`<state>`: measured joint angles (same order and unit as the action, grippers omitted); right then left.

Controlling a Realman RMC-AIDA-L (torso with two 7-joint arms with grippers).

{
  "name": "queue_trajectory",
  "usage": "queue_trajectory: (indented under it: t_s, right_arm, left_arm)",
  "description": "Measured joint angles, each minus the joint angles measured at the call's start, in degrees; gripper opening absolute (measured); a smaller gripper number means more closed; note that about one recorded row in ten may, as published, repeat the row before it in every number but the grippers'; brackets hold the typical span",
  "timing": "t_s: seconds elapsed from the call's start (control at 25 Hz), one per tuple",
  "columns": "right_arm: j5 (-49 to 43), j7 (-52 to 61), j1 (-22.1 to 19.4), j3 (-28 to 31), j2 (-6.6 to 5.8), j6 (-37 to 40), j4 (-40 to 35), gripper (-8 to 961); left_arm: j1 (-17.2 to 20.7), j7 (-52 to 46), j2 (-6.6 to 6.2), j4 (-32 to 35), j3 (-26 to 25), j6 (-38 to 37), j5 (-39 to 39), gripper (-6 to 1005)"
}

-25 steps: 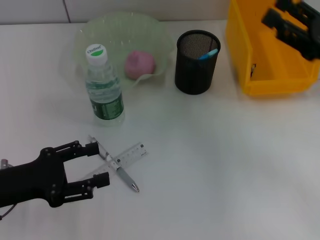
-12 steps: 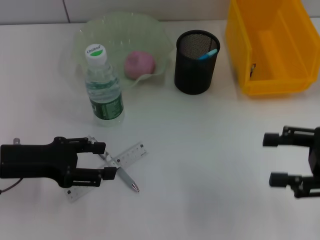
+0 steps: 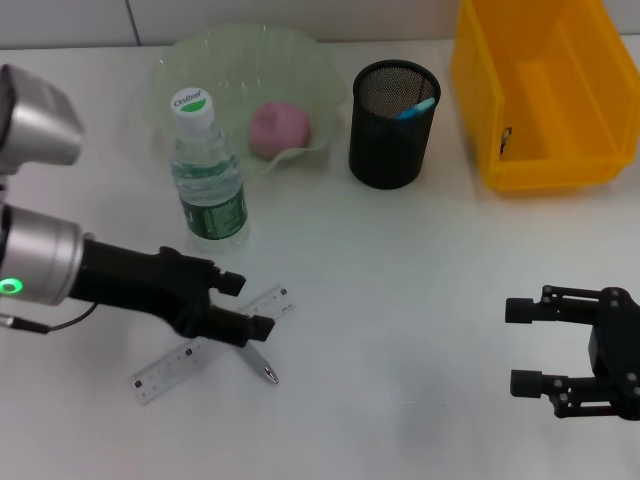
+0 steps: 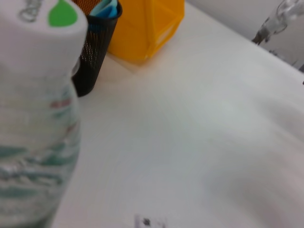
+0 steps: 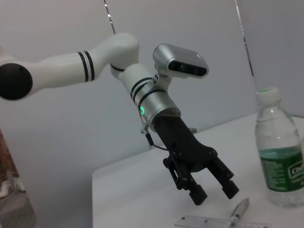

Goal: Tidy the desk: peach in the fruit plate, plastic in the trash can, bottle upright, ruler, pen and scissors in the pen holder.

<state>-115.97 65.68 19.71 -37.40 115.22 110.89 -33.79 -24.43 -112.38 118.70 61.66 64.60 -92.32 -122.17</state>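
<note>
Surroundings: I see a white desk (image 3: 420,280); a water bottle (image 3: 205,170) stands upright just in front of the fruit plate (image 3: 240,60), close behind my working area.
Obstruction: my left gripper (image 3: 240,305) hangs low over the crossing of the ruler (image 3: 170,368) and pen (image 3: 258,362), hiding their middle.
Fruit plate: holds the pink peach (image 3: 279,127).
Pen holder (image 3: 393,123): black mesh, something blue inside.
Yellow bin (image 3: 540,90): looks empty.
Ruler: clear, flat, lying diagonally; both ends show.
Pen: silver tip pokes out near the gripper.
Left gripper: fingers spread apart, gripping nothing.
Right gripper (image 3: 525,345): fingers wide, well above bare desk, well apart.
</note>
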Motion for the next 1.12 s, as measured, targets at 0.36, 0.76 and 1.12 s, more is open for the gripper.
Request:
queue_trajectory:
  t_s: [0.36, 0.76, 1.12]
  right_arm:
    - [0.09, -0.47, -0.09, 1.29, -0.41, -1.57, 0.98, 754]
    - [0.21, -0.42, -0.03, 2.29, -0.32, -2.89, 1.09, 754]
    - [0.31, -0.30, 0.01, 2.46, -0.18, -3.14, 1.10, 754]
  left_arm:
    - [-3.22, -4.83, -0.09, -0.14, 9.11, 7.86, -0.84, 800]
    - [-3.94, -13.02, 0.09, 3.44, 14.23, 10.82, -5.08, 799]
    - [-3.61, -31.63, 0.00, 23.33, 20.11, 3.27, -13.22, 800]
